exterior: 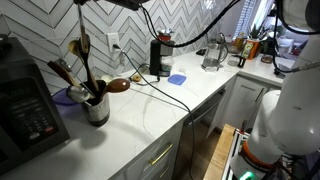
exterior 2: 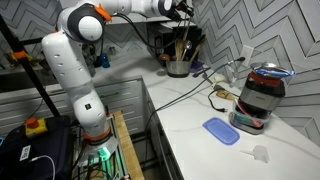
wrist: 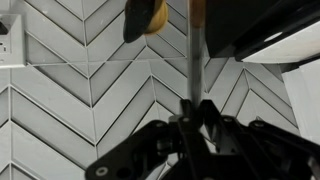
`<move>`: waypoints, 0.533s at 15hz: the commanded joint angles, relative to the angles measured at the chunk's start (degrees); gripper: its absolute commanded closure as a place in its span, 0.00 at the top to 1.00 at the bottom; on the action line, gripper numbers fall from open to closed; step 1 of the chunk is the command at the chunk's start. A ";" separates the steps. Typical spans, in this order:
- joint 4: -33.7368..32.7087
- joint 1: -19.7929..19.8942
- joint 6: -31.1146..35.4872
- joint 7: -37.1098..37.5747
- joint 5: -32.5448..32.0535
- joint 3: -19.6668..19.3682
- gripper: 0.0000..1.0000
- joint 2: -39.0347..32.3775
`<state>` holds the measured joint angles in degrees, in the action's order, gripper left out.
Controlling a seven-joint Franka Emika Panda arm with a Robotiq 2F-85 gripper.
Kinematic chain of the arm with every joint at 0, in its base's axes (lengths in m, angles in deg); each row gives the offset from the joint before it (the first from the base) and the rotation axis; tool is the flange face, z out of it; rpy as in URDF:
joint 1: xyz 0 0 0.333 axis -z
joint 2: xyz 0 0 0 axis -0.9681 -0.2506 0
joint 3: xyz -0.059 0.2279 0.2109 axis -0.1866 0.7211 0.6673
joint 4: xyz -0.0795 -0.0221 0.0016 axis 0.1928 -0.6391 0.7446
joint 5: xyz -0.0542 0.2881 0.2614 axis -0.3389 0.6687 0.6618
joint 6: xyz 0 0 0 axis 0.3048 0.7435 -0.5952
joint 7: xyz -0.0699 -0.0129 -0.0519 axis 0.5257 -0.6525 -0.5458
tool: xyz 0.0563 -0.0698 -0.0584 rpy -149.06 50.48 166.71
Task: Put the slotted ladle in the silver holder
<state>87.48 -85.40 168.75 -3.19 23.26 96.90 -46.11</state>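
Note:
In the wrist view my gripper [wrist: 193,106] is shut on the thin silver handle of the slotted ladle [wrist: 193,60]. The handle runs straight away from the fingertips in front of the chevron tiles. The ladle's head is not seen. The silver holder [exterior: 97,110] stands on the white counter near the wall and holds brown wooden spoons and dark utensils. It also shows in an exterior view [exterior 2: 179,69], with my gripper [exterior 2: 184,12] high above it. In an exterior view the gripper [exterior: 128,3] is mostly cut off at the top edge.
A wooden spoon head [wrist: 145,15] shows near the handle. A black canister [exterior: 158,57], a blue plastic lid [exterior: 177,78] and a loose wooden spoon [exterior: 120,85] are on the counter. A black cable hangs across. A clear glass French press [exterior 2: 262,95] stands further along.

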 commanded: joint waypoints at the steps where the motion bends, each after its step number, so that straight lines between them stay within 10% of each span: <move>1: 3.80 -1.30 -2.45 -12.32 6.01 0.65 0.05 1.69; 8: 15.65 -8.09 2.40 -43.71 25.43 -0.08 0.05 5.63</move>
<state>97.39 -90.21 167.70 -35.82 42.46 98.26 -44.00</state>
